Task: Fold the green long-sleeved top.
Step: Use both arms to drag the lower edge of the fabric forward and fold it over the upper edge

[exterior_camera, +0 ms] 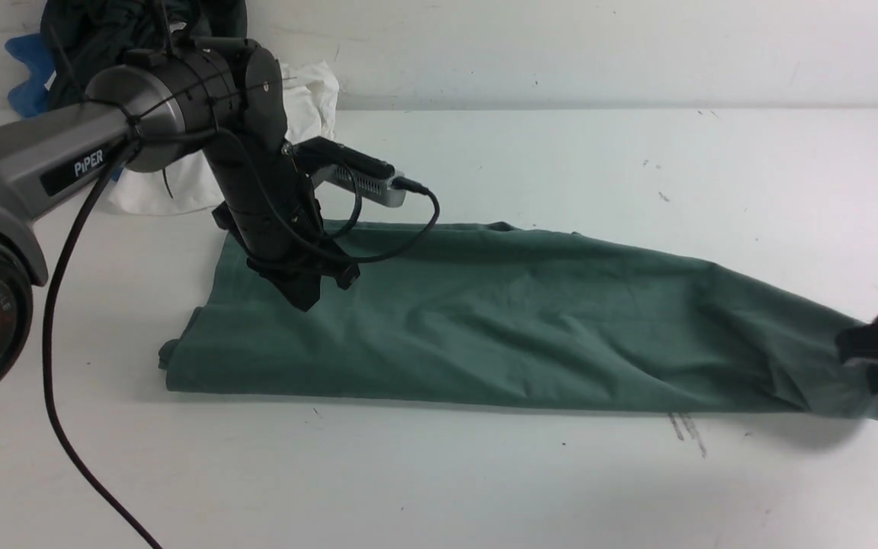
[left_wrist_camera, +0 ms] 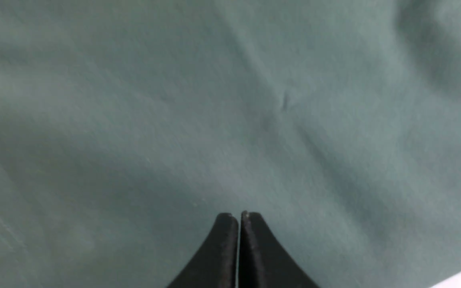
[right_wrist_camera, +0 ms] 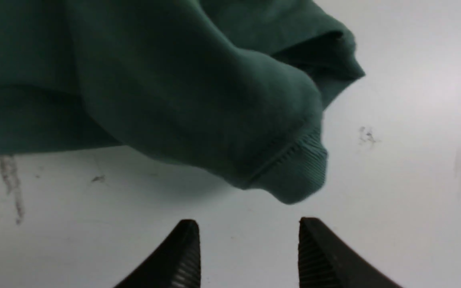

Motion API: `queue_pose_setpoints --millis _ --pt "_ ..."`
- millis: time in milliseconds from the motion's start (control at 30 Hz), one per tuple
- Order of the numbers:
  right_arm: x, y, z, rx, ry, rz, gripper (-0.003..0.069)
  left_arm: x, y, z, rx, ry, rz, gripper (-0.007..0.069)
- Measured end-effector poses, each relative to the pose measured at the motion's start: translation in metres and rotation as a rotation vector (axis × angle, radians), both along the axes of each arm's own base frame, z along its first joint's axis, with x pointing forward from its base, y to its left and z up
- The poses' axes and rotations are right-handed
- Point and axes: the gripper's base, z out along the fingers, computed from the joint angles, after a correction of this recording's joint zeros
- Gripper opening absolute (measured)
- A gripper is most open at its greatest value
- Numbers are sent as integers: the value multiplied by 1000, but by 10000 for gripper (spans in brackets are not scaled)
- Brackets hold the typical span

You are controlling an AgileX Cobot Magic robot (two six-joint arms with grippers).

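1. Green long-sleeved top (exterior_camera: 500, 320) lies across the middle of the white table (exterior_camera: 561, 488). It is folded into a long band that runs from my left toward my right and narrows to a sleeve end at the far right.
2. My left gripper (exterior_camera: 306, 293) is above the left part of that band, with its tip clear of the cloth a little in from the left fold.
3. Through the left wrist camera I see the left gripper (left_wrist_camera: 238, 218) with its two black fingers pressed together, only a hairline between them. Green fabric fills the view around them, and no cloth is caught in the pinch.
4. My right gripper (exterior_camera: 877, 354) shows only partly at the right edge of the front view, at the sleeve end.
5. Through the right wrist camera the right gripper (right_wrist_camera: 247, 222) has its jaws well apart. Nothing sits between them, and bare table shows in the gap.
6. The ribbed cuff (right_wrist_camera: 294, 176) sits just beyond those fingertips without touching them and casts a shadow on the table below.
7. Dark scuff marks (exterior_camera: 687, 431) streak the table just in front of the top's near edge, toward its right end.
8. At the back left, behind my left arm, I see a white garment (exterior_camera: 309, 91), a dark garment (exterior_camera: 104, 23) and a blue garment (exterior_camera: 27, 69) piled together, apart from the top.
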Motion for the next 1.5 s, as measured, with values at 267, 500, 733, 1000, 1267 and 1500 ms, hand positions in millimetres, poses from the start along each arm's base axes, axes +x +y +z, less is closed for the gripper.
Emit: queue_pose_setpoints --millis 267,500,733,1000,1267,1500 --pt "-1 -8 -36 30 -14 -31 402 2 0 -9 -2 -16 2 -8" --pt "14 -7 -61 23 -21 6 401 5 0 -32 19 26 -3 -8" --pt "20 -8 -66 0 -11 32 155 9 4 -39 23 36 7 -8" --pt "24 -13 -48 -74 106 76 34 14 21 -39 10 37 53 -8" --pt "33 -16 -26 -27 149 96 34 16 29 -40 -15 43 86 -8" --pt "34 -38 -33 33 180 -7 185 17 31 -40 -26 46 92 -8"
